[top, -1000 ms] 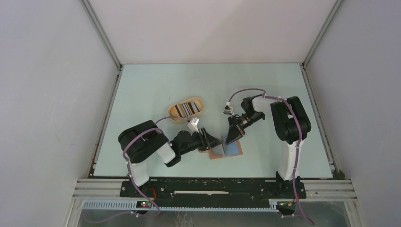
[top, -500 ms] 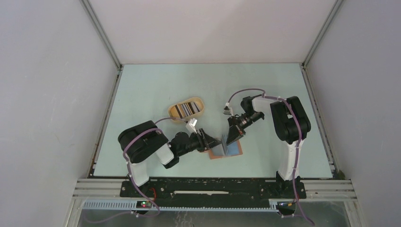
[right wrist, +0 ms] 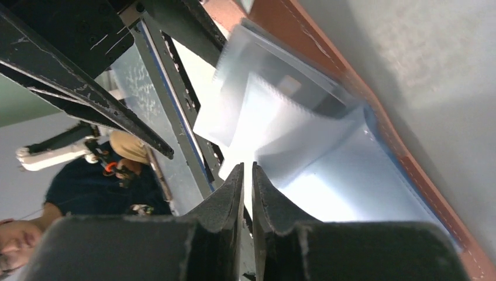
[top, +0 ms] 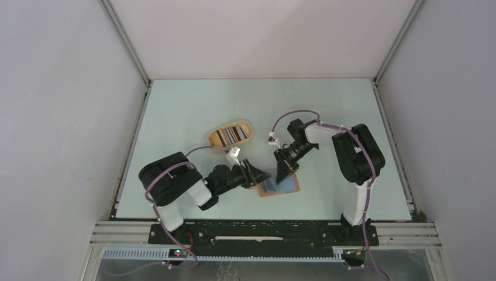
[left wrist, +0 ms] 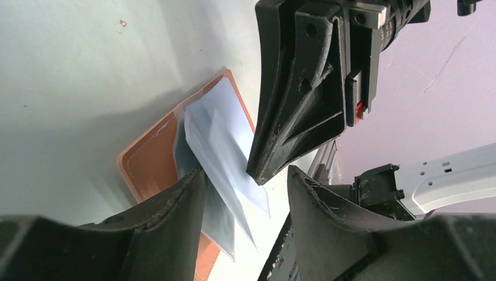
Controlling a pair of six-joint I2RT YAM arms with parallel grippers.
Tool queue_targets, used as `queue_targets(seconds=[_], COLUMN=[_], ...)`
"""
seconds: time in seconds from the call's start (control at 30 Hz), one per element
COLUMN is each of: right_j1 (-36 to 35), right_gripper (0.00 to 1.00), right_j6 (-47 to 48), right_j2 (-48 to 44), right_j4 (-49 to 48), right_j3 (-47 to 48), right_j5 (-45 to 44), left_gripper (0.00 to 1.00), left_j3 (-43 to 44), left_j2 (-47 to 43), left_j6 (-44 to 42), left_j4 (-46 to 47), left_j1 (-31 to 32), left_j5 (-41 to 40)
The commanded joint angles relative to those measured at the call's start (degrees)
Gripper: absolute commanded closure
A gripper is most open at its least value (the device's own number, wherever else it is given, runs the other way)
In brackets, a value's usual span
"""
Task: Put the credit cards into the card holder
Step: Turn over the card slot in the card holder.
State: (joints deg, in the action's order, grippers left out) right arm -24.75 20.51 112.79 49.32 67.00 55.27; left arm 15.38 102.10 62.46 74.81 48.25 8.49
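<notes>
Two arms meet over one small wallet. The left gripper [top: 258, 174] stands with its jaws apart, straddling the loose plastic pockets. The right gripper [top: 285, 174] has its fingers drawn almost together at the pockets' upper edge. No card shows between them, and whether they nip a pocket's edge cannot be told.

The pale table [top: 193, 105] carries an oval tan tray [top: 212, 136] just beyond the left arm, with the credit cards [top: 231, 134] standing in it. The card holder [left wrist: 149, 168] lies open and flat near the front of the table, between the two grippers. Its reddish-brown cover is down and its clear sleeves [left wrist: 225, 140] fan upward, one leaning against a left finger.

The step in hand appears to be spreading the sleeves to open a slot, and no card has reached the holder. The next move likely calls for one gripper to keep a sleeve parted while the other fetches a card from the tray. The thin, slippery plastic may spring shut once released.
</notes>
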Motion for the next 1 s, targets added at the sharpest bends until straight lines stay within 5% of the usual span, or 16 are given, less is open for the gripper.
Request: queue_targets(seconds=[0.0,0.53,0.97], right_j1=[-2.6,-1.5,-2.0], right_gripper=[0.83,0.81,0.75], right_j6=[-2.3,0.6,2.3], right_j2=[-4.1,-11.1,-7.5], right_j4=[-3.6,-3.5,-2.3], right_j3=[-0.1,-0.2,0.1], right_j5=[-2.8,-3.9,-3.8], left_gripper=[0.42,0.51,0.51], left_j3=[-2.6,-1.4,2.8], left_j2=[-5.6,-25.1,-17.7], left_j6=[-2.0,-10.0,-9.7], left_j4=[-2.1,-27.8,-23.8], left_j1=[-0.3,0.5,1.2], left_j5=[-3.2,-9.0,-4.0])
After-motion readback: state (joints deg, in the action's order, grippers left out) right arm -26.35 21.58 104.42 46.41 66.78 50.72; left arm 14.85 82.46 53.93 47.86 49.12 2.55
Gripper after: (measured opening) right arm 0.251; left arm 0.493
